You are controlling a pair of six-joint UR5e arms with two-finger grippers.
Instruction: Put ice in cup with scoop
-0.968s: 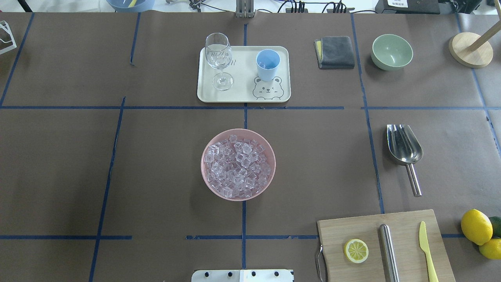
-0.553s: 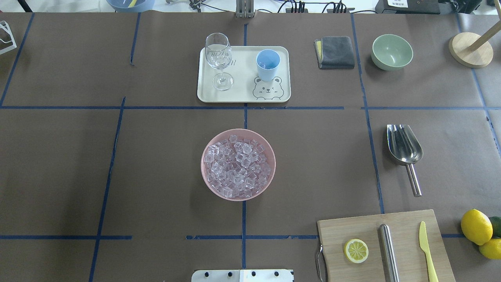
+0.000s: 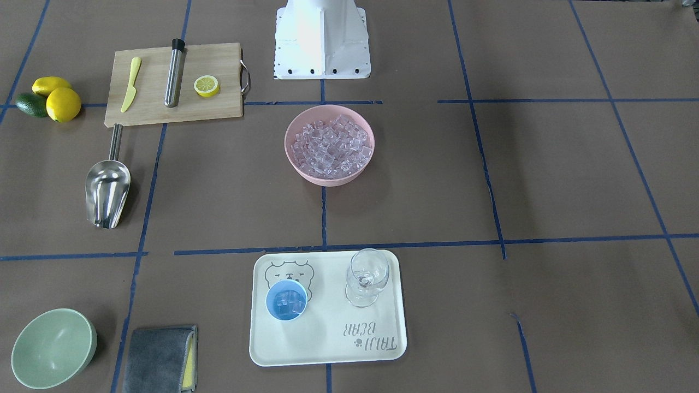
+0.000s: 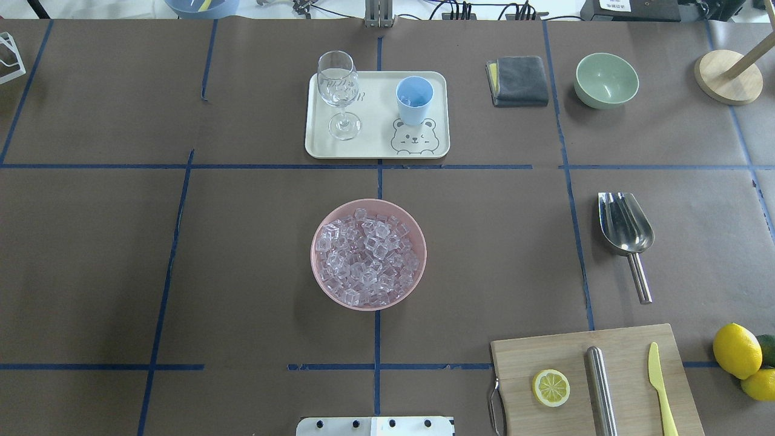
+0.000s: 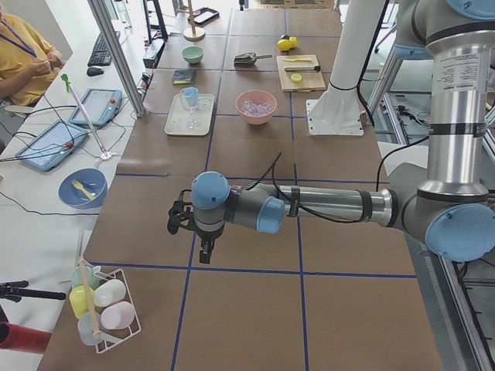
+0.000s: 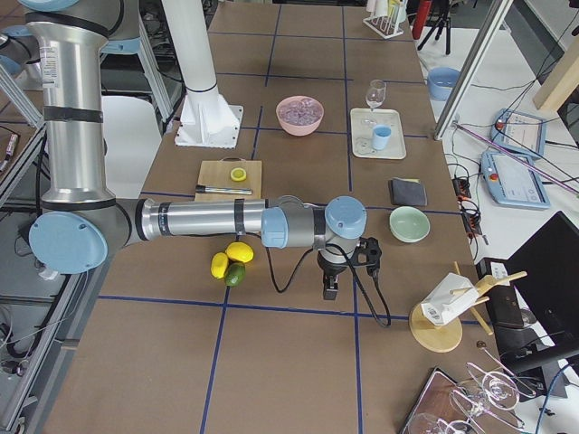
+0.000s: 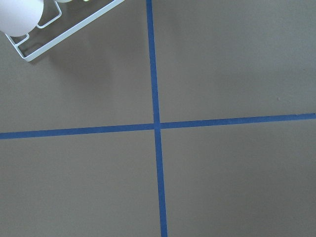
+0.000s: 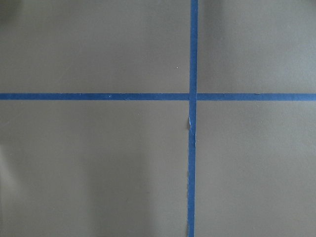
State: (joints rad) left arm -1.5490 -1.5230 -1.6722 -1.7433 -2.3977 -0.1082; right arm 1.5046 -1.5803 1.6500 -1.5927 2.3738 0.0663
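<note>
Now, what matters is that the scoop (image 4: pixel 625 227) lies flat on the right part of the table, its long axis running near to far with the rod handle toward the robot. So the right gripper (image 6: pixel 330 287) is the nearer one, though it hangs well apart, further right past the lemons (image 6: pixel 233 258), pointing straight down from a level forearm. The left gripper (image 5: pixel 205 251) hangs likewise at the left end, and for both we cannot tell if the fingers are wide or narrow. The ice (image 4: pixel 368 254) fills the pink bowl (image 4: pixel 369 306) at the middle, and the cup (image 4: pixel 414 100) on the far tray (image 4: pixel 375 121) already holds some cubes.
</note>
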